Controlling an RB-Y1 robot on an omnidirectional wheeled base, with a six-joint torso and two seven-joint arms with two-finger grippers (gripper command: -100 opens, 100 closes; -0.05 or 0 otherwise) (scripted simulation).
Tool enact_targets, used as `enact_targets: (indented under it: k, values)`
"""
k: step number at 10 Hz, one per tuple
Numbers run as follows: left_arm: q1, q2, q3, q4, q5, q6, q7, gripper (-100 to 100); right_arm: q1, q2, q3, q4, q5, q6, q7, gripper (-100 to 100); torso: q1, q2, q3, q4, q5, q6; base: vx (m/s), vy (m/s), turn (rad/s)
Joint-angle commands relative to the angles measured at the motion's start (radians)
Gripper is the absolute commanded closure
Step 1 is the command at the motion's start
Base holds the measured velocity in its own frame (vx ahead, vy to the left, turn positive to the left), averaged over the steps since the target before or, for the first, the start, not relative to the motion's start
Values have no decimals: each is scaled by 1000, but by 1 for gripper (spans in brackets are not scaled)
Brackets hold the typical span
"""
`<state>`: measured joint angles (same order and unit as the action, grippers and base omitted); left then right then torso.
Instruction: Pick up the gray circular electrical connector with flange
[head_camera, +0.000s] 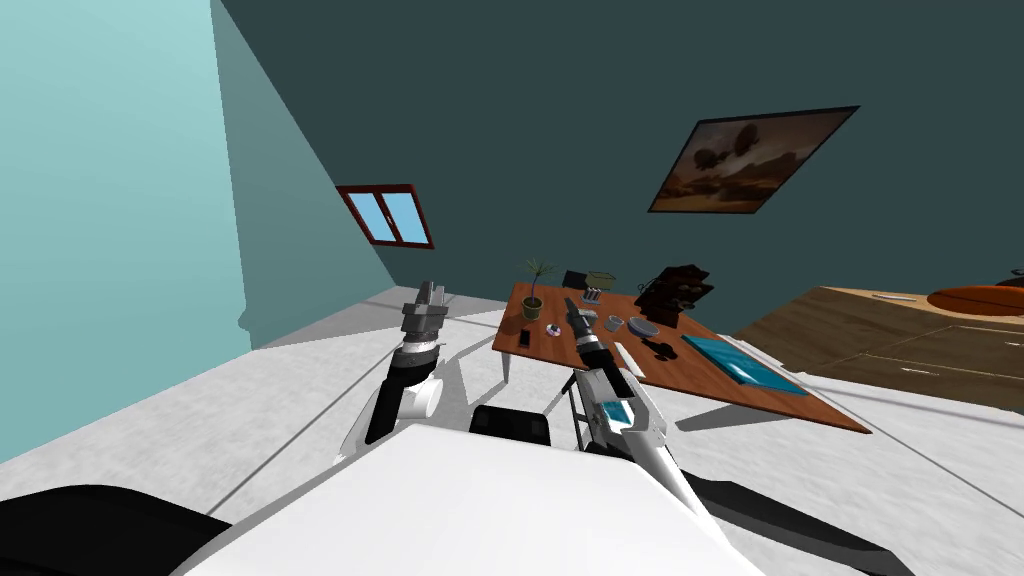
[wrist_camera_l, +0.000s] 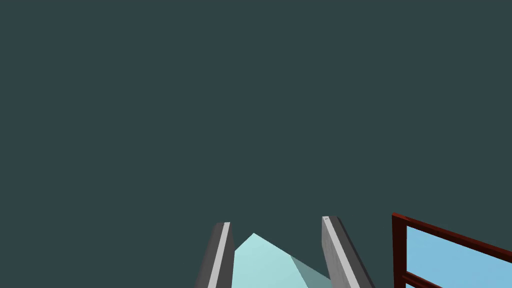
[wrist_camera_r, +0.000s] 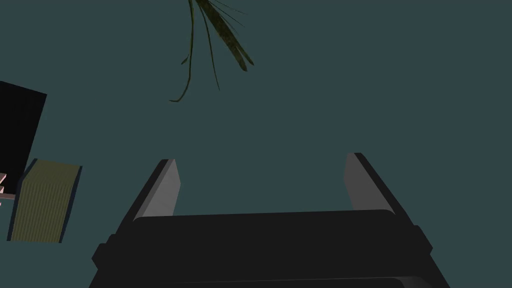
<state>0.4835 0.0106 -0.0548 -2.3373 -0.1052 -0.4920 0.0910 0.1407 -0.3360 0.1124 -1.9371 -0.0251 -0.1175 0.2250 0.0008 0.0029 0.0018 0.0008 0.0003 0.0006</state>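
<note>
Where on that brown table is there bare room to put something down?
Bare wood: the table corner past the teal book, and the edge between black phone and white stick. Crowded: the middle around the grey round connector, and the back by the potted plant and dark rack.

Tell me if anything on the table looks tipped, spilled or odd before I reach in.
Nothing stands out. The potted plant stands upright on the brown table, whose slant is the camera's. The right tool is open and empty over it.
</note>
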Motion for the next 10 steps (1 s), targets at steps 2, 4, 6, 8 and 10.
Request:
enact_targets:
  k: [2,4,6,8,10]
  values:
    - [0,0,0,0,0,0,0,0,-56,-37,25,88,1,76,21,-100,0,0,0,0,0,-1,-58,34,173]
    - [0,0,0,0,0,0,0,0,-84,-54,37,143,1,121,29,-100,0,1,0,0,0,0,-47,29,127]
    - [0,0,0,0,0,0,0,0,-112,-71,48,192,2,168,35,-100,0,0,0,0,0,0,-34,21,138]
    - [0,0,0,0,0,0,0,0,-138,-89,58,248,2,216,40,-100,-1,-1,-1,0,0,0,-30,21,128]
    - [0,0,0,0,0,0,0,0,-165,-106,68,296,3,266,44,-100,-1,-1,-1,0,0,0,-23,24,173]
